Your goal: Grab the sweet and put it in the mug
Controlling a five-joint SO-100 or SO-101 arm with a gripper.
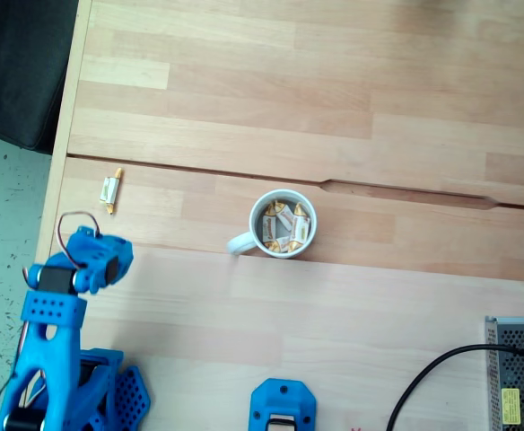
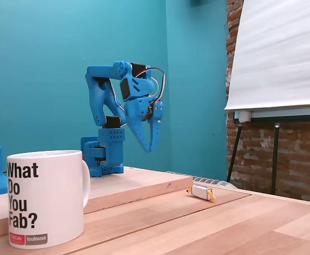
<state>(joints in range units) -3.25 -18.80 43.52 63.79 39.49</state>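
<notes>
Mug fully in view; fingers closed.

Arm folded high — gripper points down (jaws together, empty).

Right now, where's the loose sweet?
The sweet lies on the table near its left edge in the top-down fixed view, left of the mug, beyond the raised gripper.

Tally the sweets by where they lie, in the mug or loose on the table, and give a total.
Sweets in the mug: 4, as far as the fixed view from above shows
Sweets loose on the table: 1
Total: 5
</notes>
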